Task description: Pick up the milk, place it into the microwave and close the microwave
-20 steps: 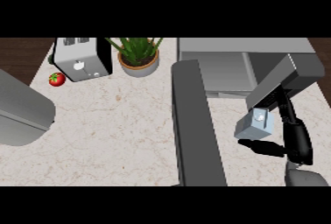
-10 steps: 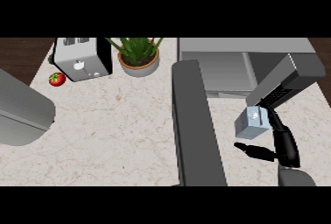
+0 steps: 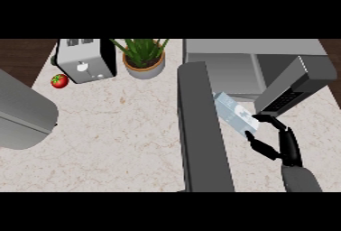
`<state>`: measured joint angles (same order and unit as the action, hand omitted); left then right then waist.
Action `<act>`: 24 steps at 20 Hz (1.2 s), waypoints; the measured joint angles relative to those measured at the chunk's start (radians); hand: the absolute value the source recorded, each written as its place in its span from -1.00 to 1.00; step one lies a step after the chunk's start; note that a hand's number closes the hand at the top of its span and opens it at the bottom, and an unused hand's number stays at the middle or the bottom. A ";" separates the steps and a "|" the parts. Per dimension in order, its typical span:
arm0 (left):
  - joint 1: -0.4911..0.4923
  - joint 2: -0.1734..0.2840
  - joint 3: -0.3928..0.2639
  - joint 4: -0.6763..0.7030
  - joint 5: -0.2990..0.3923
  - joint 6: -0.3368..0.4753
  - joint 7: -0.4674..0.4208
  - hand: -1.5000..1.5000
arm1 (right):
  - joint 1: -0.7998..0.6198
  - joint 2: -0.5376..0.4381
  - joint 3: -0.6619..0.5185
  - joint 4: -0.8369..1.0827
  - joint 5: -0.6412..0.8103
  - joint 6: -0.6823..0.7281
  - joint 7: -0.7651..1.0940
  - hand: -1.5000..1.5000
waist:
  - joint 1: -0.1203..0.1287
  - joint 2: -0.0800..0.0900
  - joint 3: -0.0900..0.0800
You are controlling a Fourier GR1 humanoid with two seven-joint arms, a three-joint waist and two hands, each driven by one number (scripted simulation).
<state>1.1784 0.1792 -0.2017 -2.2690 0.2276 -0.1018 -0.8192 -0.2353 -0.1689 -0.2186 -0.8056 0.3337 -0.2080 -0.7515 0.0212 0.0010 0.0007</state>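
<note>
The milk [image 3: 234,113] is pinched in the curled fingers of the right hand [image 3: 278,143], long axis slanted toward the microwave [image 3: 226,63] opening at the counter's far right corner

We are seeing a toaster [image 3: 85,59] standing at the surface's [image 3: 126,135] far edge, a red tomato [image 3: 60,80] lying just beside it, and a potted plant [image 3: 144,57] sitting near its other side.

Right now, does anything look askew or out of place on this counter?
The milk carton is tilted, held in the right hand in front of the open microwave, not yet inside. The toaster, plant and tomato look undisturbed.
</note>
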 measured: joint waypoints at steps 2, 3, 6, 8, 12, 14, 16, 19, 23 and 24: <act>0.000 0.005 0.014 -0.011 0.015 -0.003 0.011 -1.00 | -0.027 -0.022 -0.001 0.050 0.024 -0.024 -0.013 1.00 | 0.000 0.001 0.000; 0.004 0.003 0.011 0.004 0.007 -0.011 -0.006 -1.00 | -0.041 -0.028 -0.007 0.083 0.028 -0.038 -0.028 1.00 | 0.002 0.000 0.000; 0.005 0.001 0.017 0.015 0.009 -0.017 -0.011 -1.00 | -0.081 -0.039 -0.017 0.175 0.043 -0.070 -0.075 1.00 | 0.003 -0.001 -0.002; 0.008 0.004 0.019 0.001 0.016 -0.021 -0.002 -1.00 | -0.116 -0.042 -0.020 0.243 0.051 -0.081 -0.119 1.00 | 0.007 0.000 -0.002; -0.007 0.013 0.027 0.000 0.030 -0.037 0.007 -1.00 | -0.192 -0.054 -0.006 0.350 0.080 -0.069 -0.176 1.00 | 0.019 0.004 -0.002; -0.013 0.018 0.036 -0.003 0.041 -0.042 0.013 -1.00 | -0.212 -0.054 -0.004 0.391 0.089 -0.066 -0.219 1.00 | 0.024 0.006 -0.002; -0.010 0.025 0.047 0.011 0.051 -0.058 0.002 -1.00 | -0.239 -0.056 -0.009 0.426 0.088 -0.053 -0.250 1.00 | 0.028 0.007 -0.002; -0.015 0.022 0.047 0.025 0.052 -0.064 0.001 -1.00 | -0.251 -0.056 -0.020 0.452 0.071 -0.014 -0.304 1.00 | 0.024 0.008 -0.001; -0.021 0.024 0.059 0.025 0.068 -0.070 0.010 -1.00 | -0.289 -0.045 -0.015 0.473 0.066 0.027 -0.328 1.00 | 0.019 0.007 -0.001; -0.018 0.025 0.062 0.030 0.071 -0.076 0.003 -1.00 | -0.293 -0.045 -0.010 0.476 0.065 0.045 -0.334 1.00 | 0.019 0.006 -0.001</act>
<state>1.1607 0.2040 -0.1396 -2.2392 0.2990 -0.1778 -0.8159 -0.5281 -0.2138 -0.2290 -0.3296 0.3991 -0.1628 -1.0852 0.0401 0.0073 -0.0005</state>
